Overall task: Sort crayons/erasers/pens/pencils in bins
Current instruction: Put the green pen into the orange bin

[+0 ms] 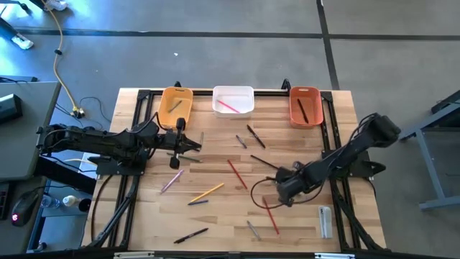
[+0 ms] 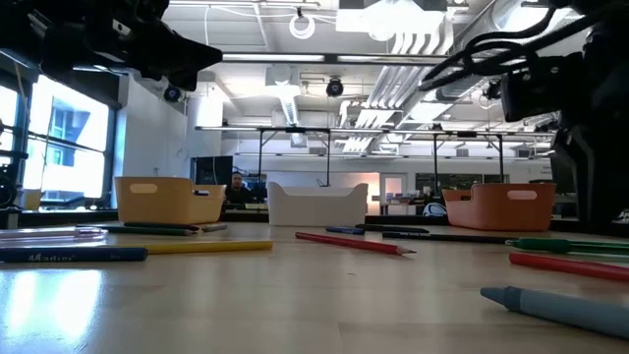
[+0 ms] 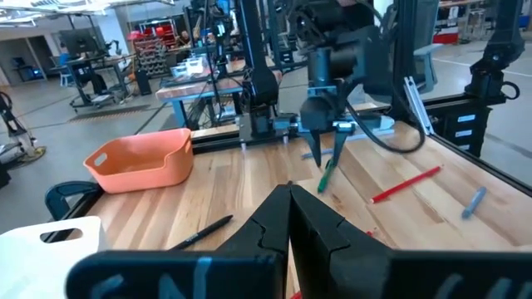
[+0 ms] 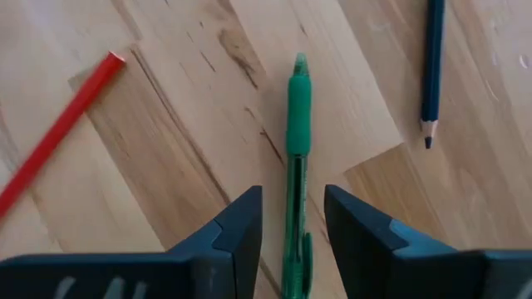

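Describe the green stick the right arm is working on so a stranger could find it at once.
Start at the red-orange bin on the table's far right and come toward the near edge to the right claw. The green pen lies on the wood between its open fingers. A red pencil and a dark blue one lie close by; it is the only green one of the three.

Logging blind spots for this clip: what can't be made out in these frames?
- Whether the right gripper already pinches the green pen: right wrist view shows fingers either side, the pen's lower end cut off by the edge.
- Whether the stick in the yellow-orange bin is a pen or a pencil: low view, its wall hides the inside; high view, too small.
- Left gripper: left wrist view shows only the shut tips; nothing visible between them.
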Robot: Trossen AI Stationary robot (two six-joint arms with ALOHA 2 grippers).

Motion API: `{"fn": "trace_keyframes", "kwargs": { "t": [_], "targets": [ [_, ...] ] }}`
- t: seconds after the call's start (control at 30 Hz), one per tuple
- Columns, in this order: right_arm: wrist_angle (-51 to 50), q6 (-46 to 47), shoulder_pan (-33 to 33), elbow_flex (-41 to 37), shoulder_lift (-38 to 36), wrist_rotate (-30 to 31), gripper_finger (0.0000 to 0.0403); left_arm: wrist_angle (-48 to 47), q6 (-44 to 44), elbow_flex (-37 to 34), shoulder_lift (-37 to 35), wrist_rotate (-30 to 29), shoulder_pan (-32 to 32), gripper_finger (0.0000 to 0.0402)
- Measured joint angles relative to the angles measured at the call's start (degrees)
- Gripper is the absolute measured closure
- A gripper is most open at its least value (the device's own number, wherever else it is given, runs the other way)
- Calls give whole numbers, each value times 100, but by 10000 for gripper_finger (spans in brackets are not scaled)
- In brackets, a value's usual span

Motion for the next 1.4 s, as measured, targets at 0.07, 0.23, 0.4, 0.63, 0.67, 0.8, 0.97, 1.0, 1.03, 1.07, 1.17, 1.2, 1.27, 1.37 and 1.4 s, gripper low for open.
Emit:
{"fn": "trace_keyframes", "kwargs": {
  "t": [0.07,0.23,0.4,0.63,0.67,0.8,0.97,1.0,1.03,1.07,1.17,1.2,1.27,1.37,1.4],
  "targets": [
    [-233,-17,-21,186,222,0,279,-3,0,0,0,1,0,401],
    [-315,-180,-129,328,600,1,279,-45,-1,0,0,2,0,401],
    [-220,-337,-273,328,771,-178,289,-114,-1,0,-2,0,0,401],
    [-48,-667,-382,326,782,-365,354,-151,-1,0,-2,2,0,401],
    [-36,-744,-395,327,782,-377,367,-151,-1,0,-2,1,0,401],
    [-39,-961,-481,401,787,-433,394,-151,-1,0,-2,1,0,401],
    [-355,-1390,-686,929,786,-276,374,-151,-1,0,-2,0,0,401],
    [-488,-1504,-740,1098,786,-193,373,-149,-1,0,-2,0,0,401],
    [-637,-1633,-794,1281,786,-79,374,-151,-1,0,-2,1,0,401],
    [-847,-1767,-859,1471,786,57,377,-151,-1,0,-2,2,0,401],
    [-1610,-2213,-1118,2061,786,584,387,-151,-3,0,-2,2,0,401],
    [-1828,-2377,-1223,2263,785,767,390,-149,-2,0,-2,2,0,401],
    [-2243,-2724,-1494,2559,749,1057,394,-149,-3,0,-2,0,0,401],
    [-2438,-3291,-2080,2735,560,1350,395,-147,-95,0,-2,0,0,401],
    [-2414,-3482,-2317,2727,454,1370,396,-146,-124,0,-2,2,0,401]
  ]
}}
